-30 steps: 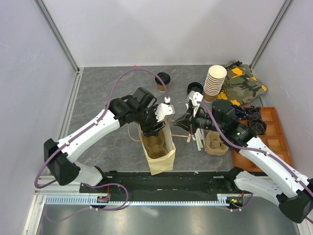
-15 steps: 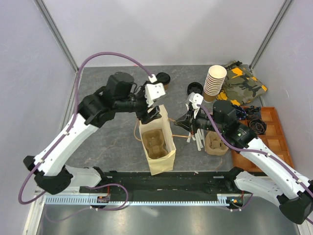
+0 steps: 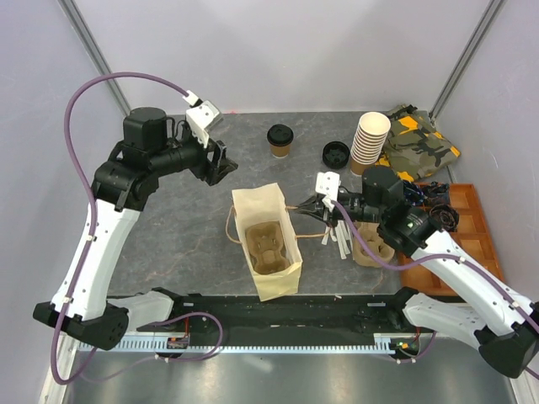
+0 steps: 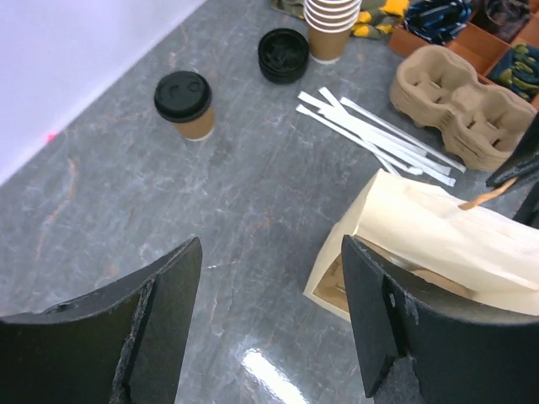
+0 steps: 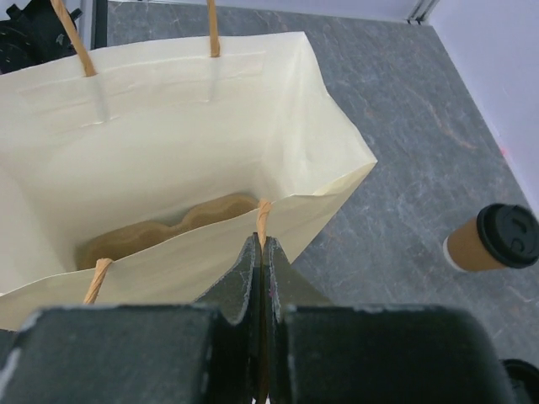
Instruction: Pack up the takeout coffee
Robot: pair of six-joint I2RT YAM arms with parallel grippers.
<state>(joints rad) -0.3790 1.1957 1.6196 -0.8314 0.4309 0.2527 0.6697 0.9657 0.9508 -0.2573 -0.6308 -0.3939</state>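
The takeout coffee [image 3: 280, 140], a small brown cup with a black lid, stands upright at the back middle of the table; it also shows as the coffee [image 4: 185, 104] and the coffee [image 5: 497, 240]. My left gripper [image 3: 221, 164] hangs open and holds nothing, left of the coffee and above the table; in its own view the left gripper [image 4: 271, 244] shows bare table between its jaws. The cream paper bag [image 3: 265, 244] stands open with a pulp cup carrier [image 5: 168, 227] inside. My right gripper [image 5: 261, 244] is shut on the bag's near twine handle [image 5: 264, 215], at the bag's right rim.
A stack of lidless paper cups [image 3: 370, 141] and loose black lids [image 3: 335, 154] stand right of the coffee. White stir sticks [image 3: 341, 240] and spare pulp carriers [image 3: 370, 248] lie right of the bag. A camouflage cloth [image 3: 417, 139] and an orange tray [image 3: 459, 227] fill the right side.
My left arm has lifted out of the bag and swung back and to the left, its jaws opening wider. The right gripper keeps its hold on the handle.
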